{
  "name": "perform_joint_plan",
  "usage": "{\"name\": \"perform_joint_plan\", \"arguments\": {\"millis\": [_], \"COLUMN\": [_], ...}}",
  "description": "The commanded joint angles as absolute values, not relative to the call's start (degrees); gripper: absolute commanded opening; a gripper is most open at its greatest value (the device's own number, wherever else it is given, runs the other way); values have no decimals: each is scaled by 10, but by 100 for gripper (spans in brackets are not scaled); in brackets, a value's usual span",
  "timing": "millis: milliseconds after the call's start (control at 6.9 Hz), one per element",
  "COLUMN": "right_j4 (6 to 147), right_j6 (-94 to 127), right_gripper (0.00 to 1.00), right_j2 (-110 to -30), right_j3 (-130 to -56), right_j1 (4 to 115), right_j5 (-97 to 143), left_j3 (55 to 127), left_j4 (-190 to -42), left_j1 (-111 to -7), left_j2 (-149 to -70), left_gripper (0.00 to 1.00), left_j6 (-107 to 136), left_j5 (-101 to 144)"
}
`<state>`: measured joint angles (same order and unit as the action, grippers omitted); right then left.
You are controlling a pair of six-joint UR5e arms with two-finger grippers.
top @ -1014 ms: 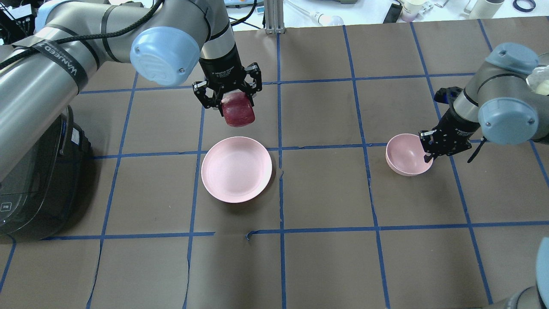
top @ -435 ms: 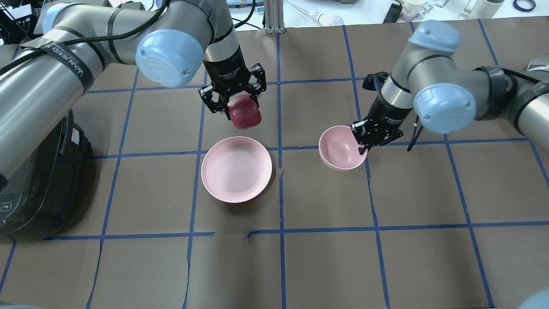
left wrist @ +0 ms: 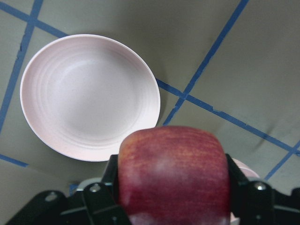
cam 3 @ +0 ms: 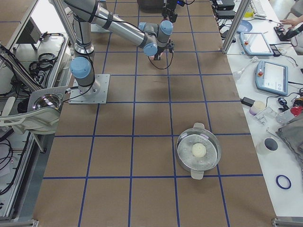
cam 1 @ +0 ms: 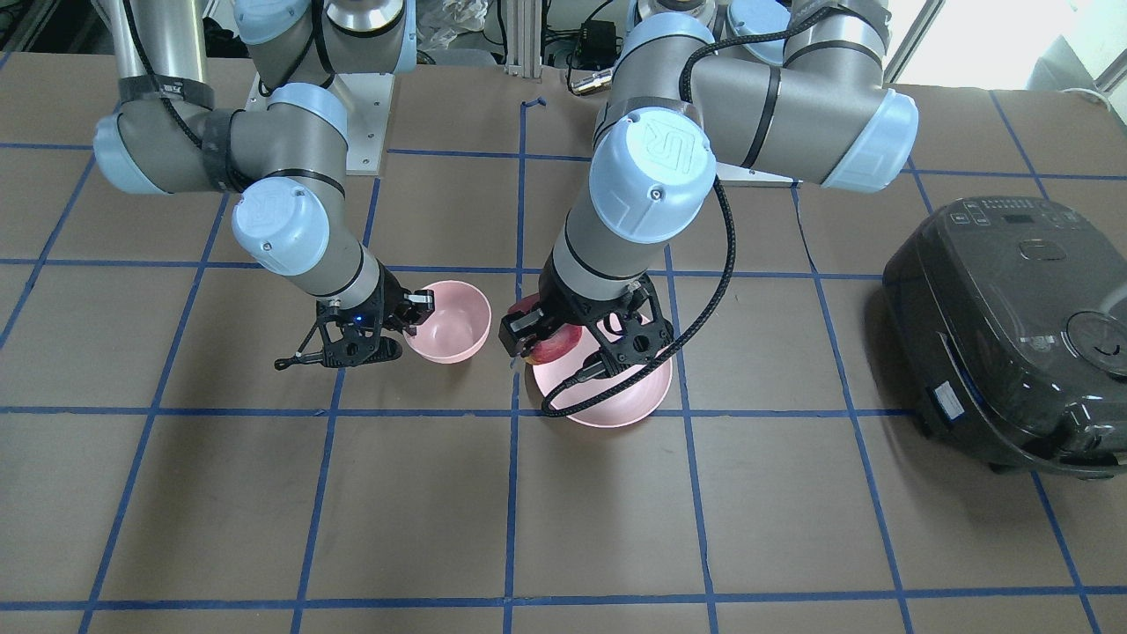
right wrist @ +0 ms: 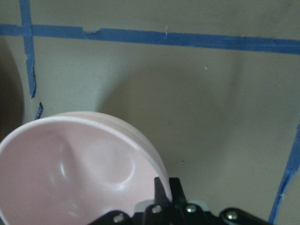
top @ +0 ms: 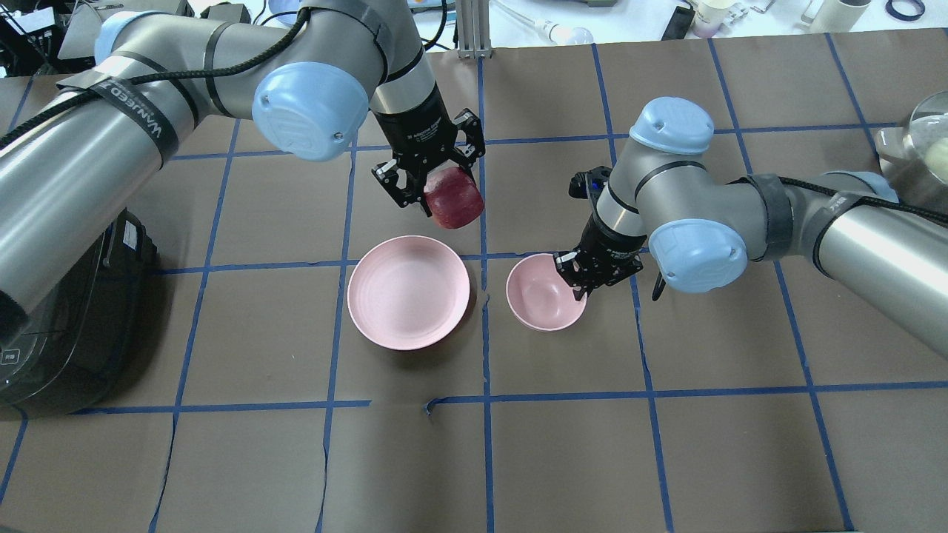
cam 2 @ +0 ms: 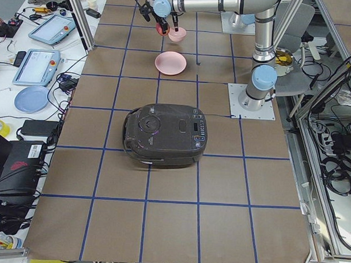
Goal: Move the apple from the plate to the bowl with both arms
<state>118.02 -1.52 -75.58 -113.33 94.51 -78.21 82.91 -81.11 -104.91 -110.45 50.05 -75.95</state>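
My left gripper (top: 438,194) is shut on the dark red apple (top: 453,198) and holds it in the air beyond the plate's far right edge; the apple fills the lower middle of the left wrist view (left wrist: 173,173). The wide pale pink plate (top: 409,292) lies empty on the table, and also shows in the left wrist view (left wrist: 89,96). My right gripper (top: 579,287) is shut on the right rim of the small pink bowl (top: 542,302), which sits just right of the plate. In the front view the bowl (cam 1: 451,321) is left of the apple (cam 1: 550,343).
A black rice cooker (top: 59,318) stands at the table's left edge, under my left arm. A glass-lidded pot (cam 3: 199,150) with a pale round item sits far to the right. Blue tape lines grid the brown table cover.
My right arm has carried the bowl leftward from the right side to just beside the plate. My left gripper has moved right with the apple.
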Motion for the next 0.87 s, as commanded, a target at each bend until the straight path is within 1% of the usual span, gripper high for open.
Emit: {"name": "perform_joint_plan", "arguments": {"millis": [0, 145, 290, 435, 580, 725], "right_j4": [1187, 1183, 1174, 1125, 1107, 1102], "right_j6": [2, 21, 19, 1, -30, -32], "right_gripper": [100, 100, 100, 100, 100, 100], "right_j2": [-763, -767, -780, -795, -807, -826], "right_j3": [-1140, -1131, -1105, -1077, -1058, -1051], "right_j1": [944, 934, 913, 871, 819, 792], "right_j5": [-793, -795, -828, -909, -918, -916], "left_j3": [864, 889, 916, 937, 949, 954], "left_j4": [-799, -748, -707, -686, -674, -638], "left_j1": [-1062, -1079, -1091, -1099, -1115, -1133], "left_j2": [-1104, -1104, -1105, -1105, -1110, -1131], "left_gripper": [0, 0, 0, 0, 0, 0], "left_j6": [582, 613, 633, 635, 645, 669], "left_j5": [-680, -676, -676, -676, -677, -678]}}
